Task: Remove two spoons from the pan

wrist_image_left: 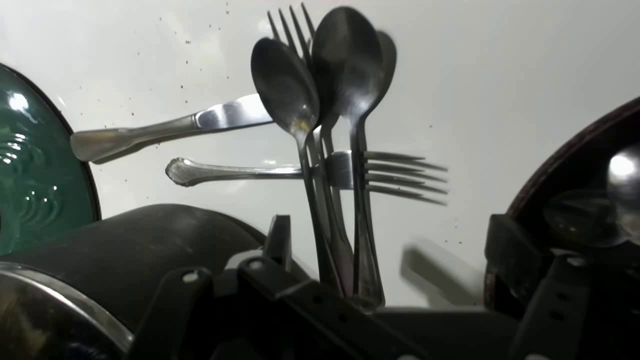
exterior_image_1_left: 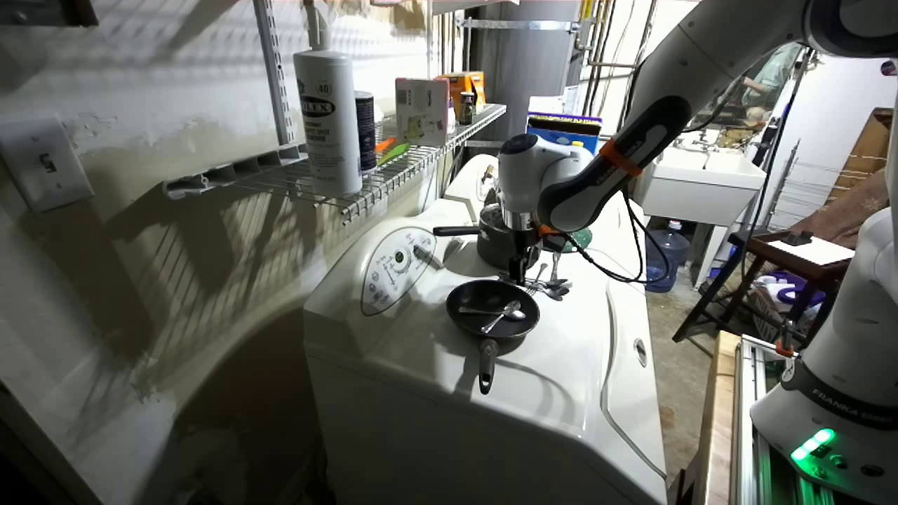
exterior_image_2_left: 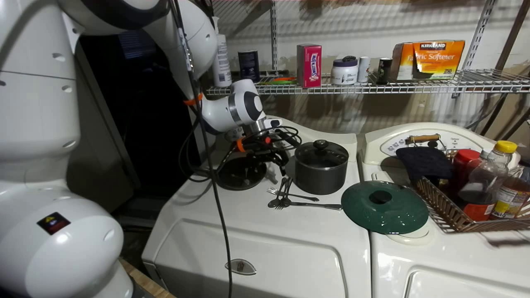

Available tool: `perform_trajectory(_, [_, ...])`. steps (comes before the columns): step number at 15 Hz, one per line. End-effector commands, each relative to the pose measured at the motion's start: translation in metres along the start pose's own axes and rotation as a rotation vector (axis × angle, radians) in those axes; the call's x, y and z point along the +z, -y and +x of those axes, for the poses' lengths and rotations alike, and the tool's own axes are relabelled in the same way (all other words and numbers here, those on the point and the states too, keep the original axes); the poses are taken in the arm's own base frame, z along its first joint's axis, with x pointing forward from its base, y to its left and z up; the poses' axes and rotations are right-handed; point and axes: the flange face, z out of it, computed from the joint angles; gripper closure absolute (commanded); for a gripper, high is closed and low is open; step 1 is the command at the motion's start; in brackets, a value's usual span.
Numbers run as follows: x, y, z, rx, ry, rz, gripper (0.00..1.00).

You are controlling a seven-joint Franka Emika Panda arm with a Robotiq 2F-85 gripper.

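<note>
The dark pan sits on the white machine top, its handle pointing toward the front in an exterior view. A spoon and a second spoon lie crossed inside it. The pan also shows in an exterior view and at the wrist view's right edge, where one spoon bowl is partly visible. My gripper is open with nothing between its fingers. It hangs above the machine top beside the pan's far rim, and one finger overlaps the rim in the wrist view.
Loose forks, spoons and a knife lie piled beside the pan. A lidded dark pot stands close to the gripper. A green lid and a basket of bottles lie beyond. A wire shelf runs along the wall.
</note>
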Motion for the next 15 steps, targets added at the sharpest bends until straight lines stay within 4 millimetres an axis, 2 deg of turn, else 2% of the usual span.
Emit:
perform_trajectory(1, [-0.041,0.004,-0.025,0.047,0.008,0.075,0.00])
perform_trajectory(4, [-0.076,0.008,-0.032,0.088,-0.032,0.137,0.00])
perform_trajectory(8, [-0.114,0.016,-0.032,0.044,-0.107,0.193,0.00])
perform_trajectory(9, [-0.101,0.014,-0.023,0.069,-0.090,0.160,0.00])
perform_trajectory(11, [-0.113,0.015,-0.024,0.057,-0.111,0.171,0.00])
perform_trajectory(15, [-0.113,0.015,-0.025,0.051,-0.110,0.171,0.00])
